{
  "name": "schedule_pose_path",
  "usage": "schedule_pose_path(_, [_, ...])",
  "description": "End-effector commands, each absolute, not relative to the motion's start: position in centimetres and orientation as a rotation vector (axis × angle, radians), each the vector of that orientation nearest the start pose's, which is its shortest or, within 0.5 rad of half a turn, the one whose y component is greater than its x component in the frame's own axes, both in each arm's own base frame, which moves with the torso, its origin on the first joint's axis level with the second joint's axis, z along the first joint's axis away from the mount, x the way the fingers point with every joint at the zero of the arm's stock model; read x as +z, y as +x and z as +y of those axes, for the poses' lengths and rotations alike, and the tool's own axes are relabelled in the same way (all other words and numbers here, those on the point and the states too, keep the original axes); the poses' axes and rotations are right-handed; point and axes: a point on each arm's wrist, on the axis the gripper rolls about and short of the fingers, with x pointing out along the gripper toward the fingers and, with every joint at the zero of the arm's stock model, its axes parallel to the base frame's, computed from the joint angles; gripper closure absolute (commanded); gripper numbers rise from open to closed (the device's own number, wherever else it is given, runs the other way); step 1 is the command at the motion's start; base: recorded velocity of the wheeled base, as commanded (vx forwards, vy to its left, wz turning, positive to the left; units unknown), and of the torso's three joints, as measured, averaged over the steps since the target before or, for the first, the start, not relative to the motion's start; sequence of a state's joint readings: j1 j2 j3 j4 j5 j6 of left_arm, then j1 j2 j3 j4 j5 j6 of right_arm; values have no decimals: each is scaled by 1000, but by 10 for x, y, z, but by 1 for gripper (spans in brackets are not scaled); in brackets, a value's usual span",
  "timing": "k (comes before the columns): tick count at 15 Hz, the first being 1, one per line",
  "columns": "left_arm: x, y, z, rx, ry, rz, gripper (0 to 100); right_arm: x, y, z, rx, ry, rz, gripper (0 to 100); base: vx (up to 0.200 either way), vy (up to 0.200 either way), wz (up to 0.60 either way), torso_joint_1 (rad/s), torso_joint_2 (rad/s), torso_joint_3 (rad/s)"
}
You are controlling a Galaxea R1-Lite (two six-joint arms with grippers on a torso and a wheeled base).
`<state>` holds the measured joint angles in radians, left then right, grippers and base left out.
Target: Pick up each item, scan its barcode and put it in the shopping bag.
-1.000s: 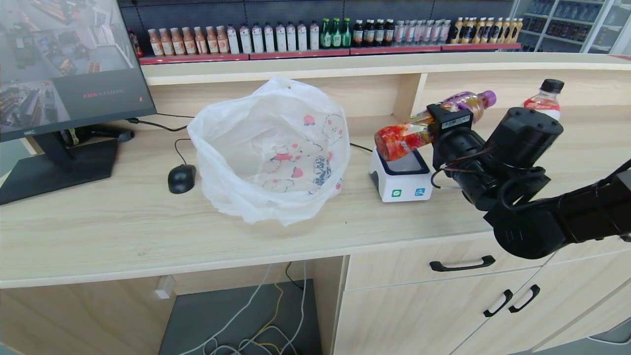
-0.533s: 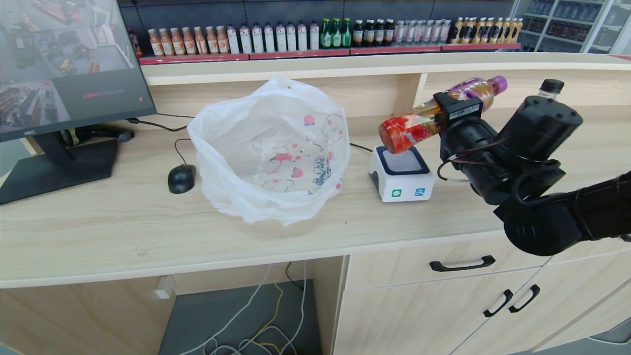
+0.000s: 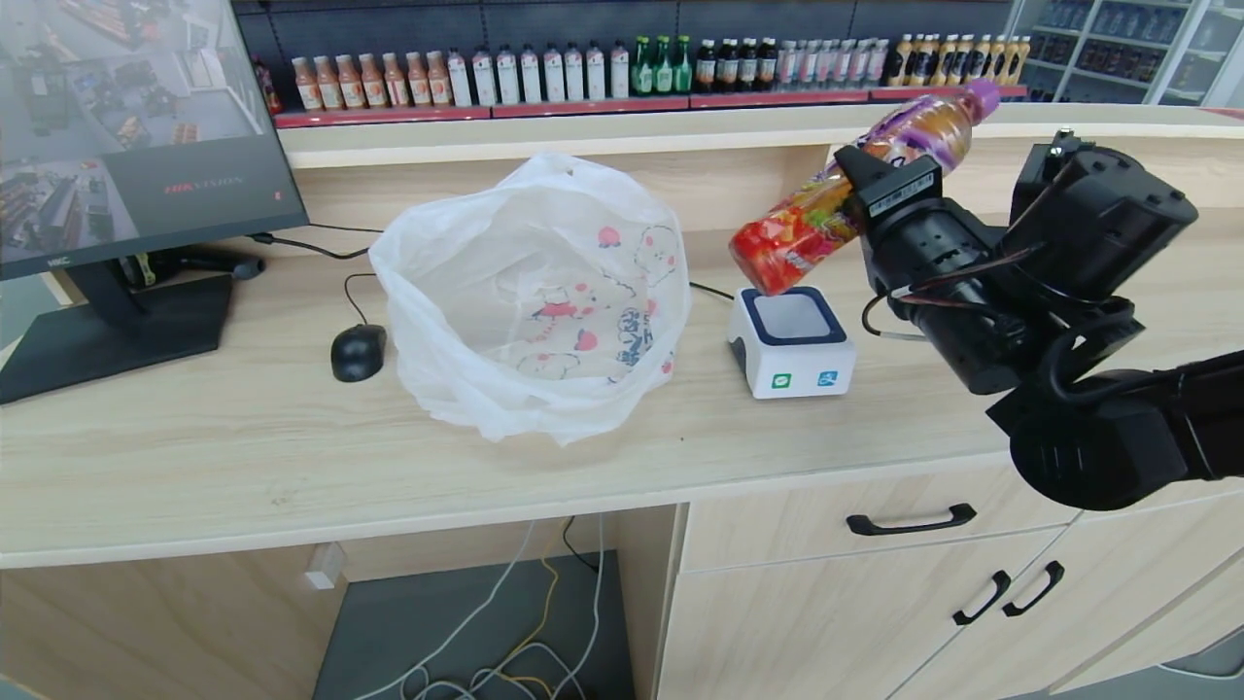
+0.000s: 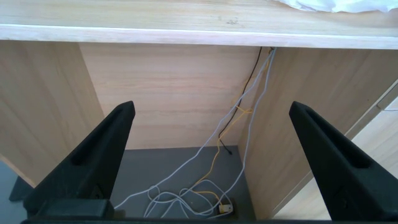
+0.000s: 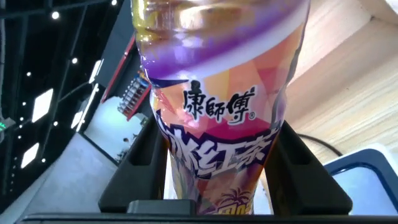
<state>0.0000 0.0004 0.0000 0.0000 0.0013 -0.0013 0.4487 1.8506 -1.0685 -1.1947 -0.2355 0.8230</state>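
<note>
In front of the counter, above the height of its top, the left gripper (image 4: 211, 112) is held nearly level with its fingers spread wide, holding nothing. Farther back, the right gripper (image 5: 219, 163) is clamped on the bottle (image 3: 807, 228), tilted base-down just above the scanner (image 3: 789, 340), right of the shopping bag (image 3: 535, 292).

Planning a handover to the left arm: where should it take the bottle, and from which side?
Probably the free lower body of the bottle, below the right claw, from the robot's left: that round end juts out, tilted down over the scanner.
</note>
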Motion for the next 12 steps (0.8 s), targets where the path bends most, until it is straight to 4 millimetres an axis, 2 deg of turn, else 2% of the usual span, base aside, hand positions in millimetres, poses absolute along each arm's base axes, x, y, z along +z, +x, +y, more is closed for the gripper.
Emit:
schedule_pose_path(1, [75, -23, 0, 2, -2, 0, 0, 269, 309, 156, 391, 898, -308, 100, 0, 0, 0, 0, 0, 0])
schedule_pose_path(5, [75, -23, 0, 2, -2, 0, 0, 280, 294, 167, 370, 643, -392, 100, 0, 0, 0, 0, 0, 0])
schedule_pose_path(8, [75, -23, 0, 2, -2, 0, 0, 289, 280, 174, 315, 546, -443, 100, 0, 0, 0, 0, 0, 0])
schedule_pose_path(12, [75, -23, 0, 0, 3, 2, 0, 295, 273, 170, 283, 377, -492, 100, 0, 0, 0, 0, 0, 0])
